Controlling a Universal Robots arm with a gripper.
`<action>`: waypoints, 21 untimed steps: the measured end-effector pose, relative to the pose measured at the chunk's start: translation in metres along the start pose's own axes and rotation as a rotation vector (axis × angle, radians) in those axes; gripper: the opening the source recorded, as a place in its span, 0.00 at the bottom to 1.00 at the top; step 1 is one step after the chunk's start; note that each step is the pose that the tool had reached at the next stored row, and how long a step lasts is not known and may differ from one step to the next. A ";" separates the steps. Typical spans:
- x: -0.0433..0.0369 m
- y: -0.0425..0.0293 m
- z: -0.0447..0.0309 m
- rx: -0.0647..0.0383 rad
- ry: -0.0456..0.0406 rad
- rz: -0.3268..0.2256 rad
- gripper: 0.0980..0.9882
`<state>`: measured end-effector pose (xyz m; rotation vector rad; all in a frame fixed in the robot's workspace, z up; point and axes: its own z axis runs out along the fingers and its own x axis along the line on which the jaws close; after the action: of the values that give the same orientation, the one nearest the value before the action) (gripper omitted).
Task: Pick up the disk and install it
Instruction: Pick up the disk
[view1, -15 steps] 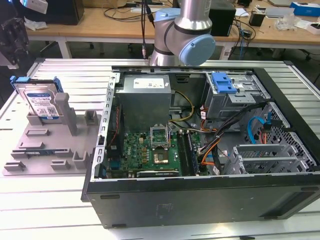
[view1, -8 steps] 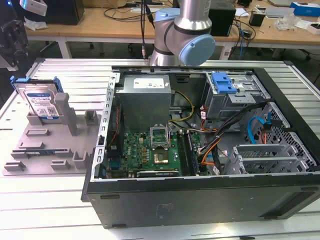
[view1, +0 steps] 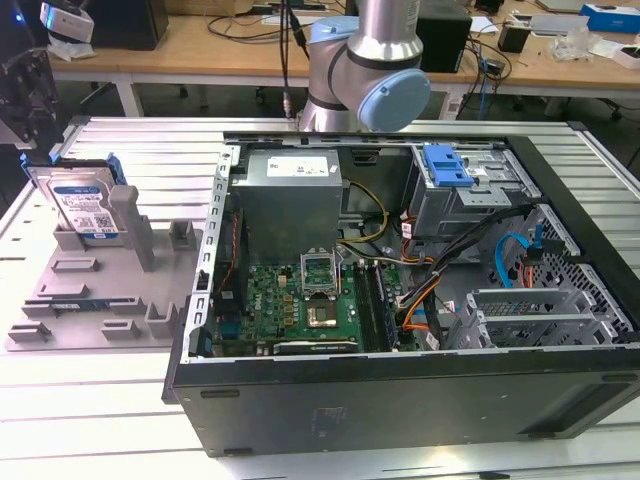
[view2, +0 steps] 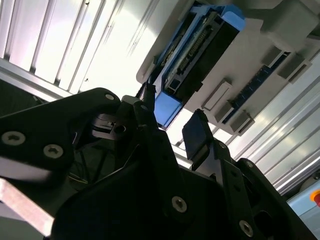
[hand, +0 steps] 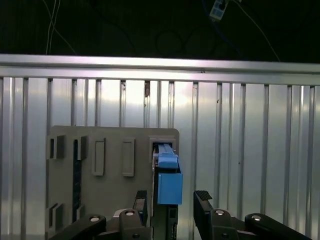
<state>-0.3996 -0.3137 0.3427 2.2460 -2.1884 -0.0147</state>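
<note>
The claw (hand: 172, 200), jaws apart over the upright disk (hand: 169, 177) at the tray's (hand: 110, 142) edge, could clip its top if lowered off-centre.

The disk (view1: 80, 203) shows smooth silvery metal with a glossy paper label, framed in bright blue plastic. The fixture tray (view1: 90, 292) is matt grey plastic. The ribbed table (view1: 100, 412) is shiny bare metal.
</note>
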 end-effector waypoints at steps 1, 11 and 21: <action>0.0000 0.0003 0.0007 0.000 0.0000 0.000 0.45; 0.0002 0.0005 0.0107 -0.010 -0.0003 0.001 0.45; 0.0003 0.0004 0.0203 -0.012 -0.0003 0.001 0.45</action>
<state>-0.4002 -0.3140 0.3224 2.2385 -2.1839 -0.0282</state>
